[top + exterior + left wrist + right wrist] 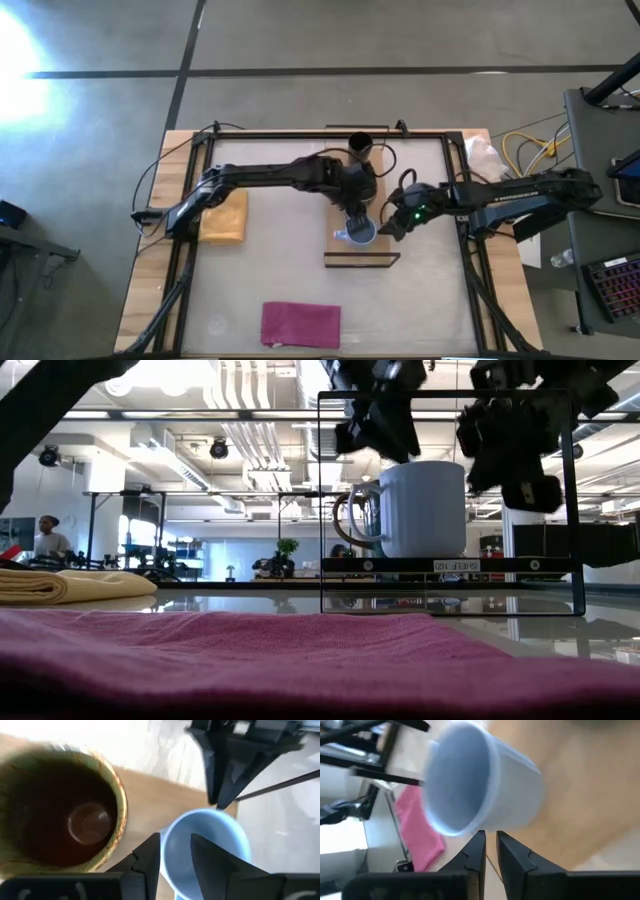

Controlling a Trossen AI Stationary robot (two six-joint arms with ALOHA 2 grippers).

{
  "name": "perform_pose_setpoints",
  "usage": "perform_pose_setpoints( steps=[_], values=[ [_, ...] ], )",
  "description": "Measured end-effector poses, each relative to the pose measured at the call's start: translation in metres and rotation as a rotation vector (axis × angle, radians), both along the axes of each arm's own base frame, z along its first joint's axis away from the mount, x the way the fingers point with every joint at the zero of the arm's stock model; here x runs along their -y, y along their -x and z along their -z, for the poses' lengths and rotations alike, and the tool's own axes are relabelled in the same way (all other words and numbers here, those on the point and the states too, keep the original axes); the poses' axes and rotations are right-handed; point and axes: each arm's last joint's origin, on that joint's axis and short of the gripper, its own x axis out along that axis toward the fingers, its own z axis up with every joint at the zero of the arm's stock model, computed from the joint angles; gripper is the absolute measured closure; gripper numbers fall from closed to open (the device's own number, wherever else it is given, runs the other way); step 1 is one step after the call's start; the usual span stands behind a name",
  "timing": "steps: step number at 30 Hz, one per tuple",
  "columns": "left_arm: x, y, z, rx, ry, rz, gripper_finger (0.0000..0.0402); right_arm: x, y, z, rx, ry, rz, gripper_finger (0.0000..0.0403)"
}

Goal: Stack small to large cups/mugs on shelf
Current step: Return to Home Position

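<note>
The light blue mug point(361, 234) stands upright on the near part of the light-wood shelf point(385, 252), its handle point(341, 237) toward the table's left. The brown mug point(60, 815) stands right beside it on the shelf, and my left arm hides it in the high view. The black cup point(360, 143) stands at the shelf's far end. My left gripper point(176, 856) is open over the blue mug, one finger outside its rim and one over its inside. My right gripper point(388, 228) is shut at the blue mug's right side point(520, 795). My left gripper points down, with its fingers point(150, 857) on either side of the blue mug's rim point(167, 837) on the side toward the brown mug; I cannot tell whether they touch it. My right gripper's shut fingertips point(479, 842) lie level at the mug's outer wall point(495, 822); I cannot tell whether they touch it.
A folded yellow cloth point(224, 215) lies at the table's left and a magenta cloth point(300, 323) near its front edge. A thin black frame point(575, 500) stands at the shelf's near end. A person point(47, 535) shows far off in the room.
</note>
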Motion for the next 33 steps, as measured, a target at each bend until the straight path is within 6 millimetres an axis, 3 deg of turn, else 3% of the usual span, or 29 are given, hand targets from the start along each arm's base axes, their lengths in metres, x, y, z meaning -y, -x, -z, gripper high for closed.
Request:
perform_pose_setpoints(
  steps=[4, 8, 11, 15, 19, 22, 27, 33],
  values=[
    [0.0, 0.014, -0.032, 0.096, -0.008, -0.002, 0.0308, 0.005, 0.005, -0.03, 0.155, 0.117, -0.062, 0.0365],
    [0.001, 0.034, -0.07, 0.213, -0.053, 0.039, 0.0308, 0.006, 0.016, -0.076, 0.382, 0.314, -0.169, 0.0365],
    [0.003, 0.051, -0.101, 0.341, -0.016, -0.006, 0.0308, 0.005, 0.031, -0.111, 0.531, 0.394, -0.187, 0.0365],
    [0.007, 0.074, -0.137, 0.481, -0.021, 0.013, 0.0308, 0.006, 0.058, -0.16, 0.72, 0.364, -0.098, 0.0365],
    [0.018, 0.091, -0.16, 0.599, -0.067, 0.115, 0.0308, -0.003, 0.086, -0.188, 0.922, 0.491, -0.324, 0.0365],
    [0.03, 0.097, -0.154, 0.594, -0.05, 0.158, 0.0308, -0.005, 0.099, -0.178, 0.908, 0.484, -0.362, 0.0364],
    [0.032, 0.111, -0.122, 0.691, -0.006, 0.128, 0.0308, -0.004, 0.115, -0.135, 0.927, 0.49, -0.341, 0.0364],
    [0.012, 0.174, -0.09, 0.878, -0.013, 0.049, 0.0308, -0.002, 0.161, -0.116, 1.068, 0.553, -0.282, 0.0364]
  ],
)
